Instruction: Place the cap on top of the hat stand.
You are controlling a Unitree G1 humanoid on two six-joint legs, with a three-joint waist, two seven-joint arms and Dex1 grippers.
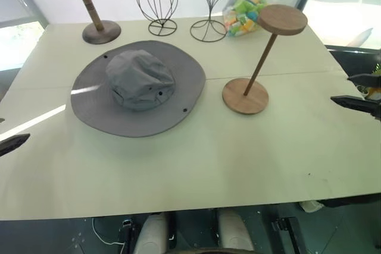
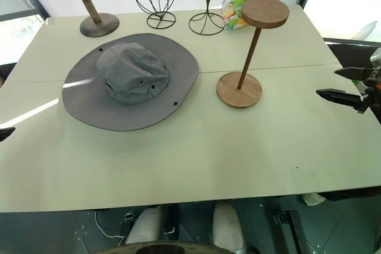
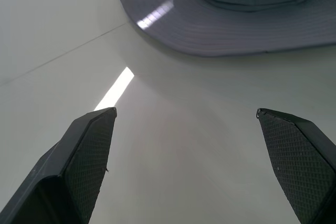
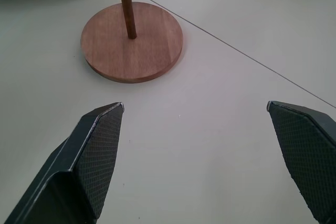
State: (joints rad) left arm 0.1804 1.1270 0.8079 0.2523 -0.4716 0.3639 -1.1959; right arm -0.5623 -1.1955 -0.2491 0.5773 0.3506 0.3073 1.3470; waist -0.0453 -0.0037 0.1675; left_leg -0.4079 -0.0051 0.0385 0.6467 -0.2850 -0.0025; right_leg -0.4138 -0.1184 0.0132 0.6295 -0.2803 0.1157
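Black left gripper (image 3: 186, 156) and right gripper (image 4: 197, 153) hover agape over table (image 1: 196, 165)

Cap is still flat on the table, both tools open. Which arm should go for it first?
Left, probably. The cap lies on the robot's left half of the table, and the open left tool faces its brim. The open right tool faces the hat stand base, which stands between it and the cap.
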